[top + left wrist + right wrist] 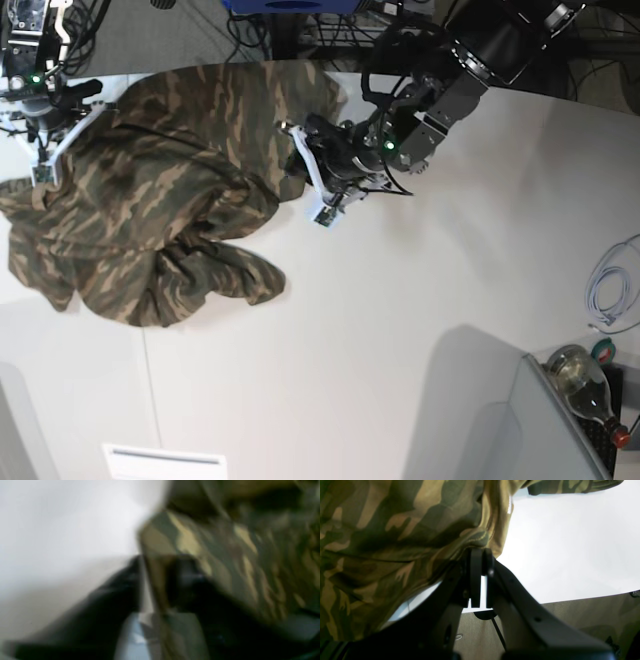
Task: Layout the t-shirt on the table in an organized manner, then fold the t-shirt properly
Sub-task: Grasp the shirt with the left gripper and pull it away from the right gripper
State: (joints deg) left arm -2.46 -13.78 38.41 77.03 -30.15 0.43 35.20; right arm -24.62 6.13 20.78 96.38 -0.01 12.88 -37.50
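The camouflage t-shirt (150,220) lies bunched and rumpled on the left part of the white table (400,330). At the shirt's far left edge, my right gripper (45,165) holds cloth. In the right wrist view its dark fingers (476,580) stand shut on a stitched hem of the t-shirt (382,530), lifted above the table (570,542). My left gripper (298,167) is at the shirt's right edge. The left wrist view is blurred; there a fold of the t-shirt (225,555) sits between the close dark jaws of the gripper (157,577), beside the table (62,530).
A coiled white cable (605,290) lies near the table's right edge, and a bottle (585,385) sits at the lower right. A white box (165,465) rests at the front edge. Cables and gear crowd the back. A thin dark seam (150,390) runs across the tabletop.
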